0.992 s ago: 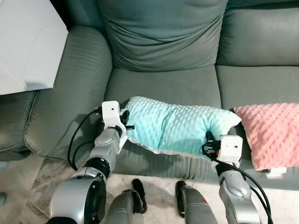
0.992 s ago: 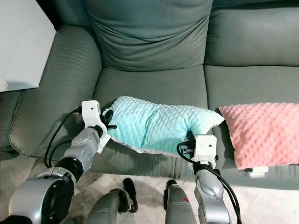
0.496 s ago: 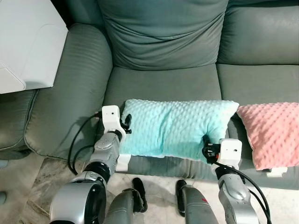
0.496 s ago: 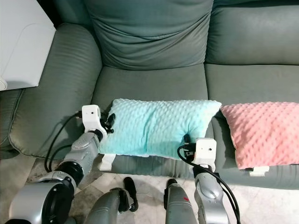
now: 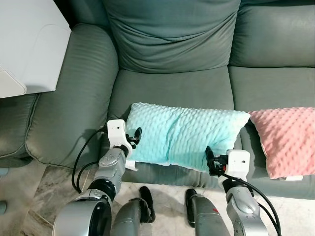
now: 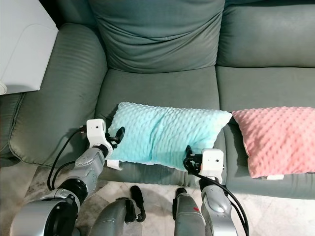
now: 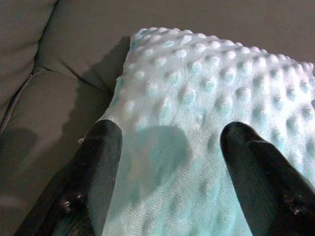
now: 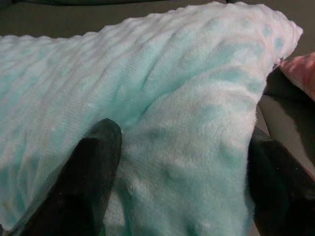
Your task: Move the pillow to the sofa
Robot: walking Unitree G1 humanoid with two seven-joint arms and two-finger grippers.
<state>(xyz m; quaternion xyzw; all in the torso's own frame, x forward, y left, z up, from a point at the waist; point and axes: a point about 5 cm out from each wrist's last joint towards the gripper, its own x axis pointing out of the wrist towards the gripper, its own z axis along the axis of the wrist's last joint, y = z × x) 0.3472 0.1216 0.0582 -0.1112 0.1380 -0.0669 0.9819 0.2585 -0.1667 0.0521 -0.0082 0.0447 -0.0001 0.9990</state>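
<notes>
Fingers point(image 7: 98, 162) of the left gripper point(image 5: 132, 138) and right gripper point(image 5: 210, 158) stand apart, astride the pillow point(image 5: 184, 135), which lies flat on the sofa point(image 5: 172, 91) seat. Placement looks done; only pulling both arms clear seems left.

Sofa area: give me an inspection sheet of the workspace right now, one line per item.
Surface: grey-green sofa; two seat cushions bear a pillow each.
Job's things: teal dotted pillow lies flat on the seat, near its front edge.
Clutter: pink dotted pillow on the next seat cushion, to the robot's right of the teal one.
Grippers: left gripper open, fingers astride the teal pillow's left end; right gripper open, fingers astride its right front corner.
Cables: black cables loop off both wrists, left cable over the sofa front; nothing snagged that I can see.
Surroundings: white furniture beyond the sofa's left armrest; pale floor below.
</notes>
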